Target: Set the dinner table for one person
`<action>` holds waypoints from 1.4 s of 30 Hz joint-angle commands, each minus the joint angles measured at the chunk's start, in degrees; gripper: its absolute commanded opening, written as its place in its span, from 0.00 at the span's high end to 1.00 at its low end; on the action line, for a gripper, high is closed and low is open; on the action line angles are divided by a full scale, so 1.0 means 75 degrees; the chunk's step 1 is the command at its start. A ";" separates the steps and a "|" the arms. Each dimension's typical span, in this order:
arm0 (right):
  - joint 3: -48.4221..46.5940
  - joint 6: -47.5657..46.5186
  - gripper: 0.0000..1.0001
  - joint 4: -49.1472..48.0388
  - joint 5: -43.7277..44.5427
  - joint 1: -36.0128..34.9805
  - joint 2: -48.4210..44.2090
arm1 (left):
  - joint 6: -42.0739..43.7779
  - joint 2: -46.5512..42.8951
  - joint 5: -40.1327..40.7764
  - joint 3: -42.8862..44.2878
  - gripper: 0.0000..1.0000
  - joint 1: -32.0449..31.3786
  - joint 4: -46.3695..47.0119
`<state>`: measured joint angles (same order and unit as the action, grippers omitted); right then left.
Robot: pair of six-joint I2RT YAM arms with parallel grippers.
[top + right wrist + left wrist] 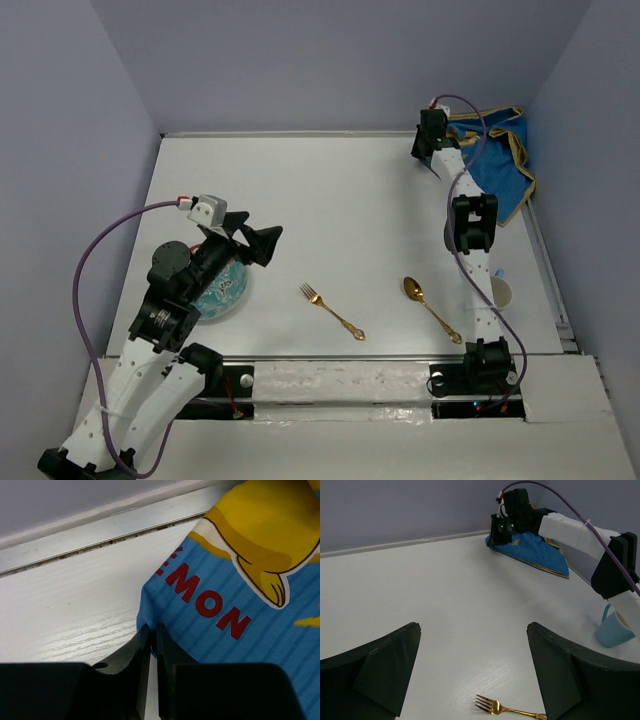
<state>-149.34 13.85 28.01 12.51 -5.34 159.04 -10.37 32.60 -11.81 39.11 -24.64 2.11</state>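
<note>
The white dinner table [340, 200] fills the top view. A blue cartoon-print cloth [500, 160] lies at its far right corner. My right gripper [432, 135] is shut on the cloth's edge [155, 630], fingers pinched together on the blue fabric. A gold fork [332, 311] and a gold spoon [430, 308] lie near the front middle. A blue patterned plate [222, 290] sits at the front left under my left arm. My left gripper [262, 243] is open and empty above the table, left of the fork, whose tines show in the left wrist view [492, 707].
A light blue cup [615, 630] stands at the right, behind the right arm [475, 250]. Lavender-grey walls close the table at back and sides. A metal rail [100, 535] runs along the far edge.
</note>
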 commanded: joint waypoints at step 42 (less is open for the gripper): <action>0.8557 -0.1002 1.00 -0.2282 -0.1259 -0.1573 -0.7799 | -0.3375 0.5481 0.3927 0.0021 0.31 0.0273 0.2298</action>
<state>-78.87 8.54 14.85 -0.75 -18.04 101.25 -35.03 68.12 7.27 33.36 -23.86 16.05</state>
